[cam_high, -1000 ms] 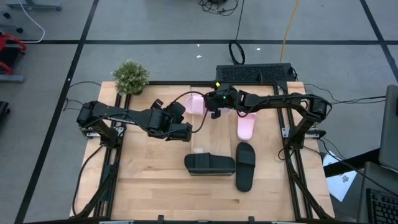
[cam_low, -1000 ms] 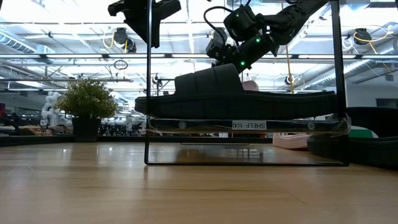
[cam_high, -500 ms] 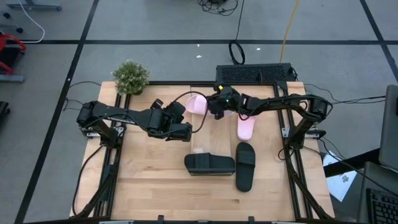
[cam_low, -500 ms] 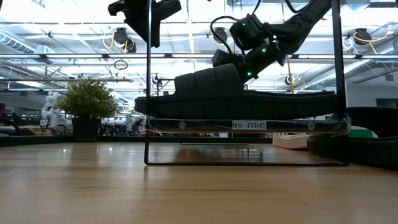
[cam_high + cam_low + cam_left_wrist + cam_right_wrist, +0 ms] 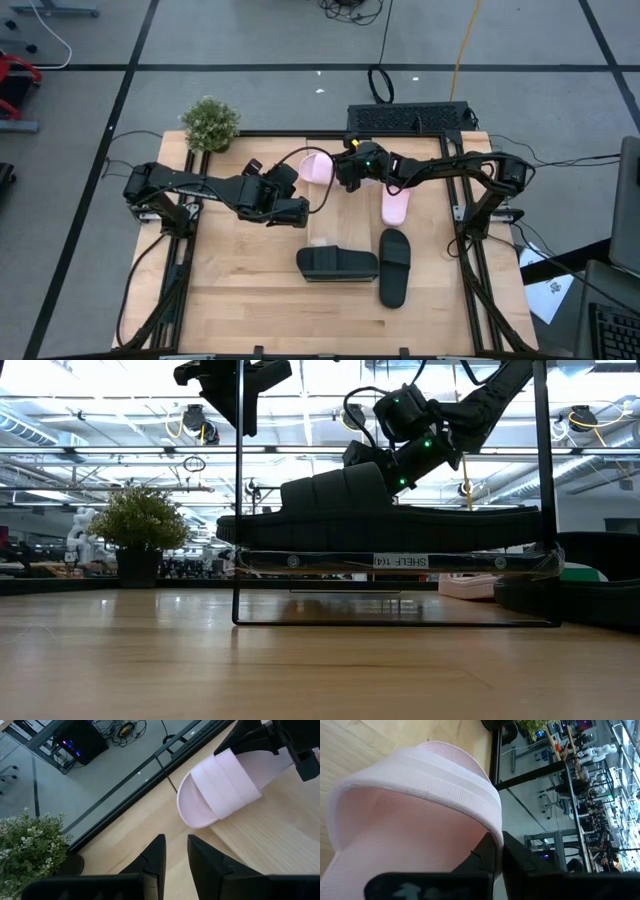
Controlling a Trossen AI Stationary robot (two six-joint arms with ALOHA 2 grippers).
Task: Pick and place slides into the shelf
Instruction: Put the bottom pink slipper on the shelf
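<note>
One pale pink slide [image 5: 316, 167] hangs near the table's far edge, and my right gripper [image 5: 499, 852] is shut on its strap [image 5: 235, 775]. My left gripper [image 5: 176, 852] hovers open left of it at mid-table [image 5: 298, 210], holding nothing. The second pink slide [image 5: 396, 205] lies sole down on the table. The shelf [image 5: 390, 561] stands near the near edge with one black slide [image 5: 380, 520] on its upper level. The other black slide [image 5: 394, 265] lies on the table to its right. My right gripper pinches the pink slide's strap at its edge [image 5: 487, 827], near one side, in the narrow gap between the two fingers. The fingers come slanting down from the table's right. The toe end [image 5: 192, 815] is clear of the table.
A potted plant [image 5: 210, 123] stands at the far left corner. A black keyboard-like unit [image 5: 410, 117] sits beyond the far edge. Bare wood [image 5: 240, 290] spreads over the near left of the table.
My right gripper has shifted a little toward the table's right and sunk slightly with the pink slide, mostly in the first half second. The slide has moved with it.
</note>
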